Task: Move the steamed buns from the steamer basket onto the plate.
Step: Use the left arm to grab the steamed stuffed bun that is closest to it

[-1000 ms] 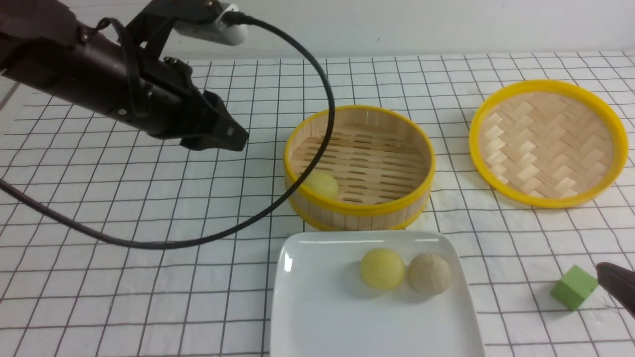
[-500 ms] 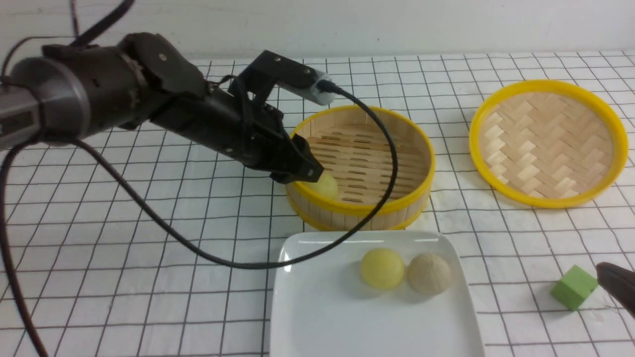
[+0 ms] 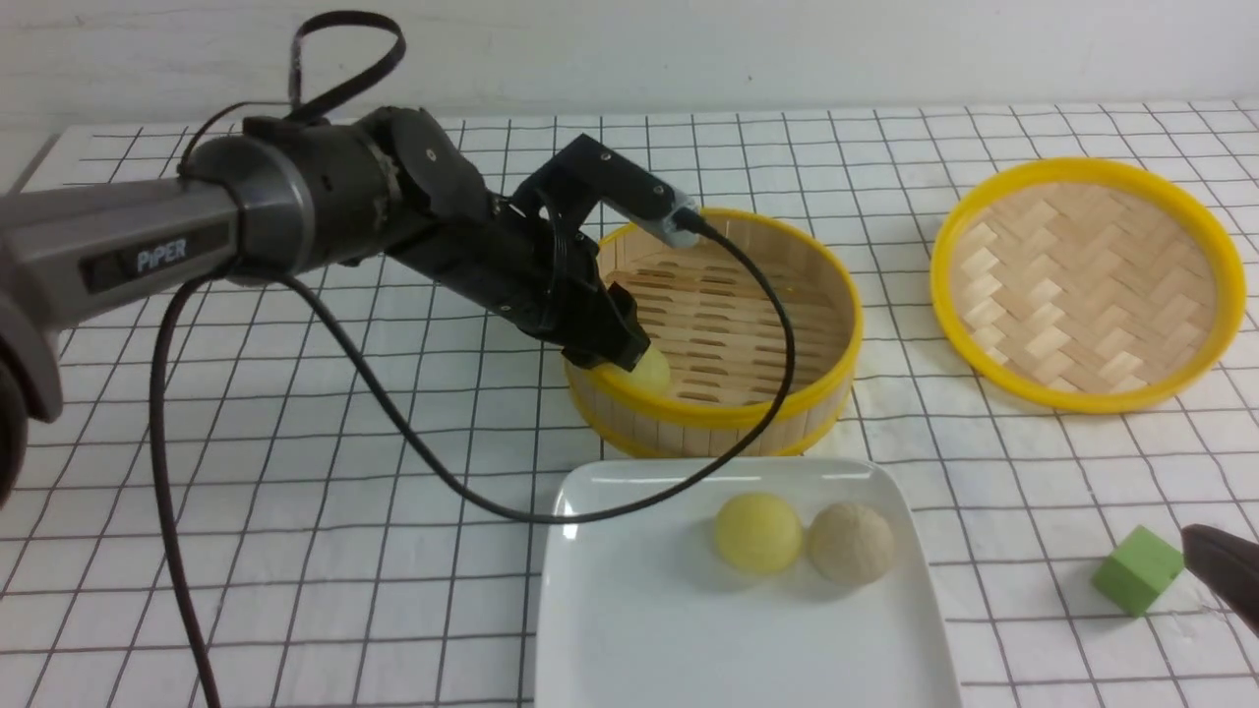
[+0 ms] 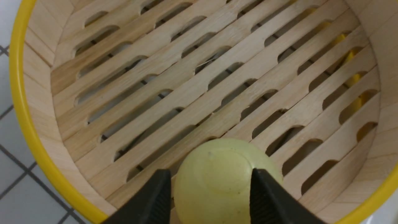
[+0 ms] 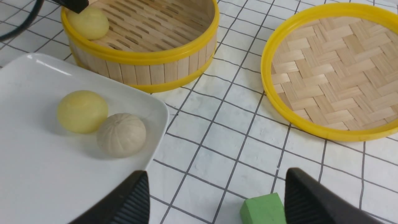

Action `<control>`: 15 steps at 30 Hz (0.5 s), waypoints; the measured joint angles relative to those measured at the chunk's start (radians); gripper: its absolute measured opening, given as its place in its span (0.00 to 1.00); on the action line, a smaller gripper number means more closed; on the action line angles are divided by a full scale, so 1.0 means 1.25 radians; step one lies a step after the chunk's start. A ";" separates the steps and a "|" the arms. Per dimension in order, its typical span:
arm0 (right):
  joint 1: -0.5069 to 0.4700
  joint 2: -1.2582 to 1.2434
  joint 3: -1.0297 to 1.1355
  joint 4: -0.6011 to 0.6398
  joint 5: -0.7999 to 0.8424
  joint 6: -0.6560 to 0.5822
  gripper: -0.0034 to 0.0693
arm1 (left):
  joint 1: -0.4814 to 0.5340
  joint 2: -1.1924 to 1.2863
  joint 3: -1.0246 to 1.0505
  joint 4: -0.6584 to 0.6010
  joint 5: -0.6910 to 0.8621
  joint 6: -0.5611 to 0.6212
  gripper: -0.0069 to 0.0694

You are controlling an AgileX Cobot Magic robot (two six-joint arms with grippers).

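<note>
Item: remaining yellow bun (image 3: pixel 651 370), lodged by the left near wall of the steamer basket (image 3: pixel 713 418), is straddled by the left tool (image 4: pixel 210 174), jaws part-spread at either flank, grip not confirmable; the plate (image 3: pixel 629 610) is set just in front.

Steamer basket (image 3: pixel 710 429): round bamboo, upright slatted wall, slatted floor, yellow rims; stands upright and uncovered, just behind the plate. One smooth pale-yellow bun (image 3: pixel 652 373) rests on the basket floor, close against the wall at the near left, between the spread fingers of the left gripper (image 4: pixel 210 171). Plate (image 3: pixel 639 619): glossy white, square with rounded corners and a raised rim, lying flat at the near edge. It carries two buns side by side, touching or nearly so: a second smooth yellow bun (image 3: pixel 758 533) on the left and a beige pleated bun (image 3: pixel 852 542) on the right, both dome-up in the far right part.
</note>
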 joint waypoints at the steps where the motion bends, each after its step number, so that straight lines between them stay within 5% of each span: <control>1: 0.000 0.000 0.000 0.000 0.000 0.000 0.82 | 0.000 0.001 0.000 0.000 0.000 0.000 0.58; 9: 0.000 0.000 0.000 0.000 0.000 0.000 0.82 | 0.000 0.013 -0.004 0.000 -0.001 0.000 0.54; 15: 0.000 0.000 0.000 0.000 0.000 0.000 0.82 | 0.000 0.014 -0.005 -0.001 0.003 0.001 0.17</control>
